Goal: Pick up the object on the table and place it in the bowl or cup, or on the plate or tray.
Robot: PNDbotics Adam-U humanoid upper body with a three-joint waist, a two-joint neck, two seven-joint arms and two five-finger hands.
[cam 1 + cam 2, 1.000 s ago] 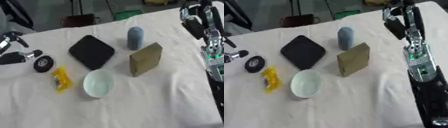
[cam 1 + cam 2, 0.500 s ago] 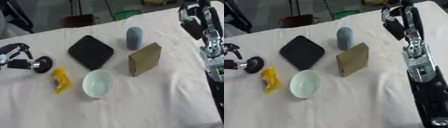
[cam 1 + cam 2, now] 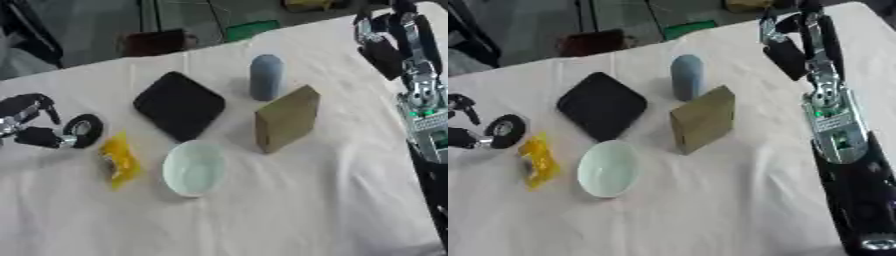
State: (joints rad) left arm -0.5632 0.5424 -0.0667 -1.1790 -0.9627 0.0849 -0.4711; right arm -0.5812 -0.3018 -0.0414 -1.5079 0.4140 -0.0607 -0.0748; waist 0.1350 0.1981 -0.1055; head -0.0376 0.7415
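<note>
A black ring-shaped roll (image 3: 83, 131) lies flat at the table's left side. My left hand (image 3: 22, 122) is just left of it, open. Its curved fingers (image 3: 42, 104) arch above and stay apart from the roll, while the thumb tip touches the roll's lower left edge. A yellow packet (image 3: 118, 160) lies just below the roll. Right of the packet is a pale green bowl (image 3: 194, 167). A black square plate (image 3: 179, 105) and a blue-grey cup (image 3: 266, 77) sit farther back. My right hand (image 3: 785, 47) hangs raised at the upper right, fingers relaxed, holding nothing.
An olive box (image 3: 286, 118) stands on edge between the bowl and the cup. My right forearm (image 3: 833, 120) runs down the right side over the white cloth (image 3: 289, 210). Beyond the table's far edge are a dark stool (image 3: 157, 42) and a green thing on the floor.
My left hand has come down beside the black roll, and its thumb now touches it. The roll, the other things and my right arm have stayed put.
</note>
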